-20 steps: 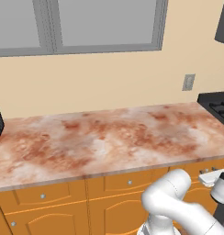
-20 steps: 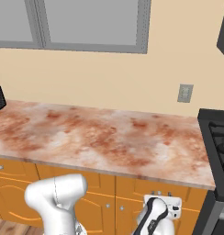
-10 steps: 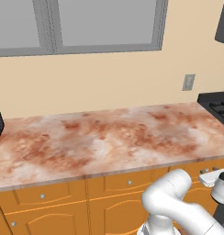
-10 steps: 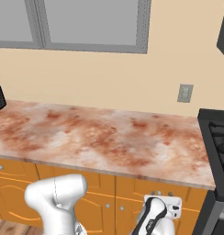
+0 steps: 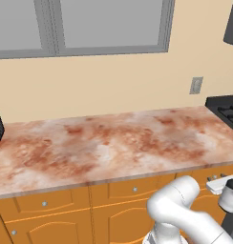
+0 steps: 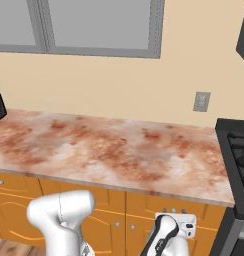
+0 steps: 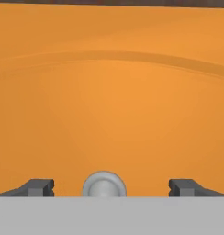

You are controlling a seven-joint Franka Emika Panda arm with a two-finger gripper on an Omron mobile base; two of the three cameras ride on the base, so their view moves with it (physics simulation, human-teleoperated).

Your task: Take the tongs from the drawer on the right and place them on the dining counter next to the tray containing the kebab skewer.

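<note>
Straddling the small round silver knob (image 7: 104, 184), the gripper (image 7: 111, 187) stands released, its two dark fingertips (image 7: 39, 187) spread wide at roughly nine and three o'clock of the knob with clear orange wood showing on either side, so nothing is grasped yet. The knob sits slightly toward the nine o'clock side of the midpoint between the tips; I judge that a closing squeeze could catch it off-centre and skid off its rounded face, leaving the drawer (image 7: 112, 105) shut. A faint arched groove runs across the panel at twelve o'clock of the knob, which the drawer fronts carry too, and this knob belongs to the upper drawer front. If the pull runs at an angle rather than straight out, the tips may slip free. The tongs are hidden, presumably inside behind the closed front, so their lie cannot be judged. From the right base view, the hand (image 6: 175, 226) sits low against the orange fronts just under the edge of the marbled worktop (image 6: 109, 150), with the black stove (image 6: 239, 150) at three o'clock; a wide swing could clip that edge.
</note>
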